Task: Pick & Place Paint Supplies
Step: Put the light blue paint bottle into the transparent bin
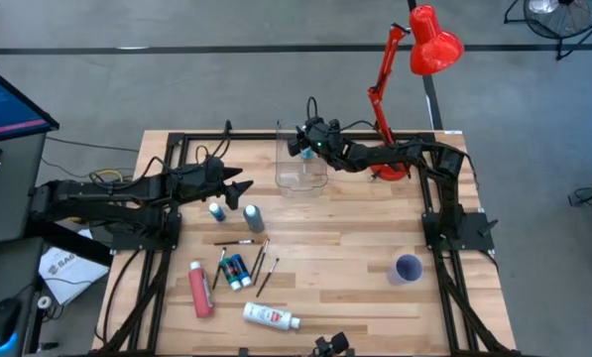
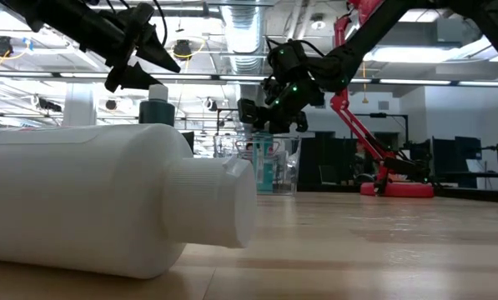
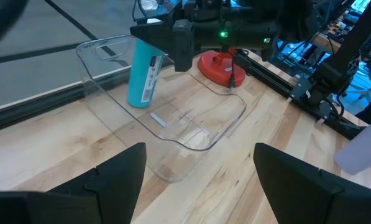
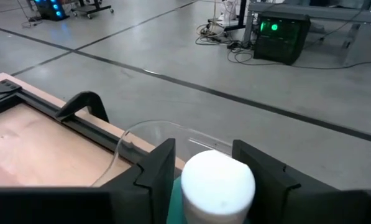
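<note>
A light blue bottle (image 3: pixel 141 71) with a white cap (image 4: pixel 217 183) stands nearly upright inside the clear box (image 3: pixel 173 127), its bottom on the box's floor near the far wall. My right gripper (image 4: pixel 204 165) hovers over the box (image 1: pixel 300 164). It is closed on the bottle, one finger on each side just below the cap. My left gripper (image 1: pixel 241 188) hangs open and holds nothing, left of the box above a small blue-green bottle (image 1: pixel 216 210) and a grey one (image 1: pixel 253 218).
Toward the near edge lie a pink-red bottle (image 1: pixel 201 290), a white bottle (image 1: pixel 271 316), small blue-green bottles (image 1: pixel 236 271) and thin brushes (image 1: pixel 260 260). A purple cup (image 1: pixel 408 268) stands at the right. A red lamp (image 1: pixel 414 59) has its base (image 1: pixel 390 172) behind my right arm.
</note>
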